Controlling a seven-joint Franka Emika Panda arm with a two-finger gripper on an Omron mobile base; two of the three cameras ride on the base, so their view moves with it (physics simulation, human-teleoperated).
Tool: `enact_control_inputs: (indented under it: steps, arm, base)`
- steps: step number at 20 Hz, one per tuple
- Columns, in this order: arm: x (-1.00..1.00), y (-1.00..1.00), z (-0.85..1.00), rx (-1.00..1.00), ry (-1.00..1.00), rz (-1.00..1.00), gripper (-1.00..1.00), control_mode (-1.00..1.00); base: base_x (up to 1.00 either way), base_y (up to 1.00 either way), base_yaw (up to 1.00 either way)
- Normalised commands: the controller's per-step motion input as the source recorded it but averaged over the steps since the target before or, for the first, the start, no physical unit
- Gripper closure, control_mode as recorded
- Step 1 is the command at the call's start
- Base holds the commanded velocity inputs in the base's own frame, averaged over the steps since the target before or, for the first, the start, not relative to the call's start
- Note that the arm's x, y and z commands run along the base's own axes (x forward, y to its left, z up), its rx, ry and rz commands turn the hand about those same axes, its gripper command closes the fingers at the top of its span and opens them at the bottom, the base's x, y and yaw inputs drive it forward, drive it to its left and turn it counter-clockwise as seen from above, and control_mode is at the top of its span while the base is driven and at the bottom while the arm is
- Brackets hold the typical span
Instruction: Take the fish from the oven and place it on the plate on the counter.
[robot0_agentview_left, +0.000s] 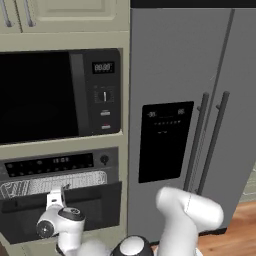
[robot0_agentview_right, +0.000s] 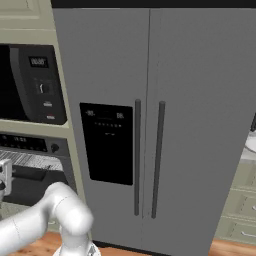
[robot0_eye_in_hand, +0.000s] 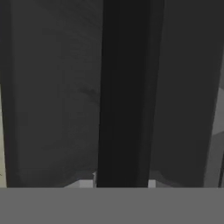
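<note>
Grey oven (robot0_agentview_left: 60, 197) sits partly open under the microwave (robot0_agentview_left: 60, 95), whose display reads roughly 00:00. Gripper (robot0_agentview_left: 55, 199) is right at the oven's bar handle (robot0_eye_in_hand: 124, 92); can't tell its grip. Fridge (robot0_agentview_left: 192, 115) stands right.

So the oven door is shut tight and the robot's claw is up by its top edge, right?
Not quite: the oven door is not shut. It stands ajar, tipped out at the top, and the light interior with the wire rack shows through the gap in the left base view. The rest holds: the claw is up at the door's top edge.
</note>
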Motion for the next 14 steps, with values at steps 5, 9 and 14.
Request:
enact_control_inputs:
  steps: [5,9,14]
  arm:
    - [-0.99,-0.02,-0.65,0.0,0.03,0.0,1.0,-1.0]
    - [-0.99,-0.01,-0.83,0.0,0.0,0.0,1.0,-1.0]
    - [-0.88,0.0,-0.88,0.0,0.0,0.0,1.0,-1.0]
  base:
    - [0.0,0.0,0.0]
    - [0.0,0.0,0.0]
    - [0.0,0.0,0.0]
